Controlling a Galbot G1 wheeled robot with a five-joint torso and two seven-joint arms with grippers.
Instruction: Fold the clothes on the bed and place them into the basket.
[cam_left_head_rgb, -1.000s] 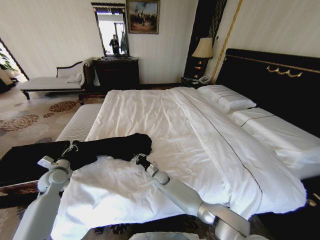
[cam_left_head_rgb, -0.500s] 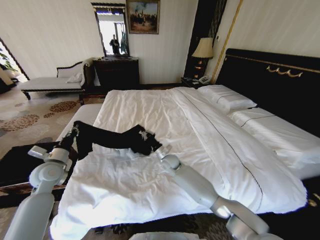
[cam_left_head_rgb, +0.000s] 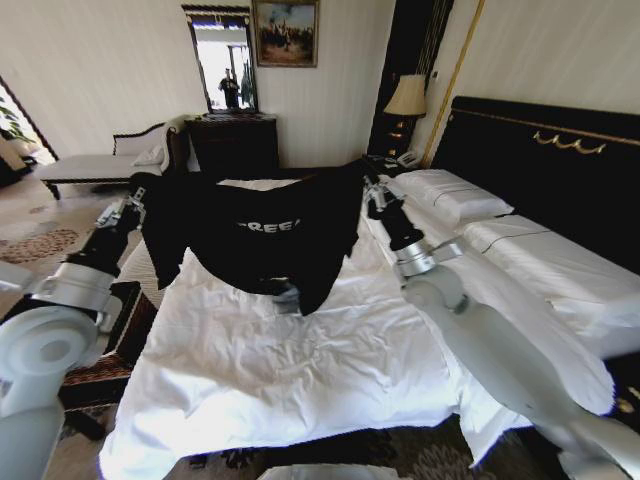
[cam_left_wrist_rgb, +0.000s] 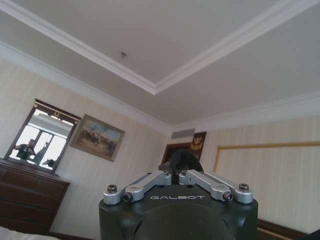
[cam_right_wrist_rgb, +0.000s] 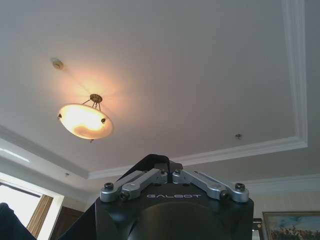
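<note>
The clothes, one black T-shirt (cam_left_head_rgb: 270, 235) with white "FREE" lettering, hang spread in the air over the bed (cam_left_head_rgb: 300, 360). My left gripper (cam_left_head_rgb: 133, 207) is raised and shut on the shirt's left upper corner. At the shirt's right upper corner my right gripper (cam_left_head_rgb: 368, 186) is shut on the cloth. The shirt's lower hem dangles just above the white duvet. In the left wrist view my left gripper (cam_left_wrist_rgb: 176, 172) points at the ceiling with black cloth (cam_left_wrist_rgb: 183, 159) pinched in it. My right gripper (cam_right_wrist_rgb: 169, 173) likewise pinches black cloth (cam_right_wrist_rgb: 154, 162). A dark corner of the basket (cam_left_head_rgb: 132, 318) shows beside the bed's left side, behind my left arm.
White pillows (cam_left_head_rgb: 452, 196) and a tall black headboard (cam_left_head_rgb: 545, 170) bound the bed on the right. A lamp (cam_left_head_rgb: 407, 98) stands at the far corner. A dark dresser (cam_left_head_rgb: 235, 145) and a cream chaise longue (cam_left_head_rgb: 95, 165) stand along the back wall. Patterned carpet (cam_left_head_rgb: 45, 245) lies on the left.
Both arms have risen from the duvet and moved apart, lifting the bunched black shirt off the bed until it hangs spread out with its lettering showing.
</note>
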